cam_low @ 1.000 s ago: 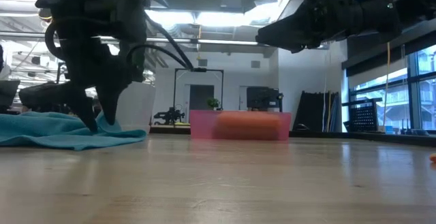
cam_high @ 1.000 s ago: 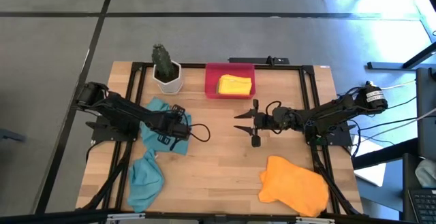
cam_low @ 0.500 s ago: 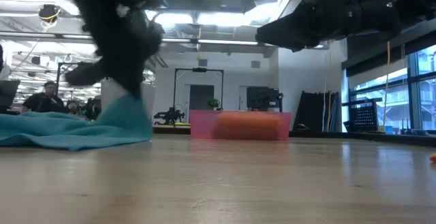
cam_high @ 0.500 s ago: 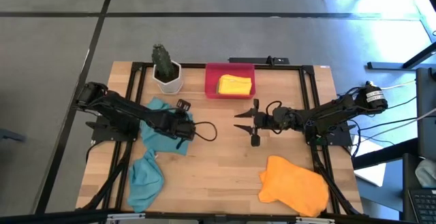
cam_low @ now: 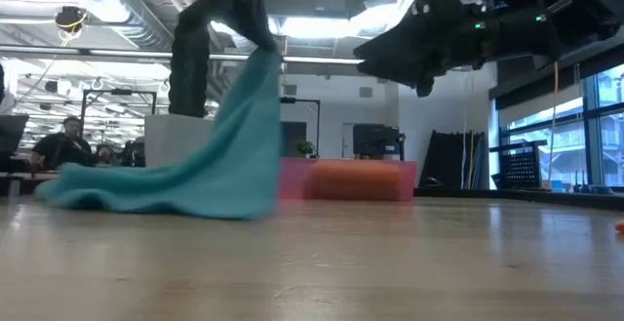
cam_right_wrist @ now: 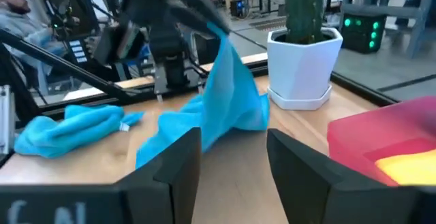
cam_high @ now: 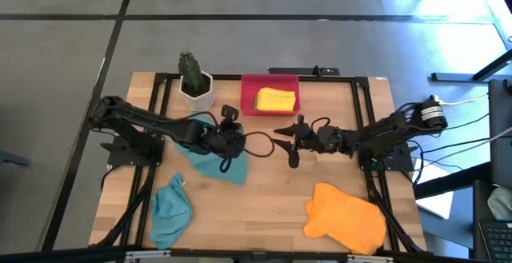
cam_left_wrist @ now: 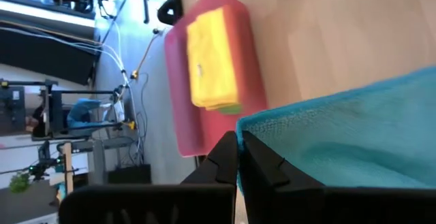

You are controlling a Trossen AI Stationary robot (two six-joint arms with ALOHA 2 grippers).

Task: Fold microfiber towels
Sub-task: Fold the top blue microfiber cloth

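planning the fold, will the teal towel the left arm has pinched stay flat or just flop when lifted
Likely floppy: the teal towel hangs in a limp drape from the left end effector, its tail trailing on the table. Probably light, since one pinched corner carries it. It should drag rather than slide flat.

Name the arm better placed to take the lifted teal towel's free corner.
Right. Its hand is open and empty, just beside the teal towel that the left hand holds up by one corner; the left is occupied.
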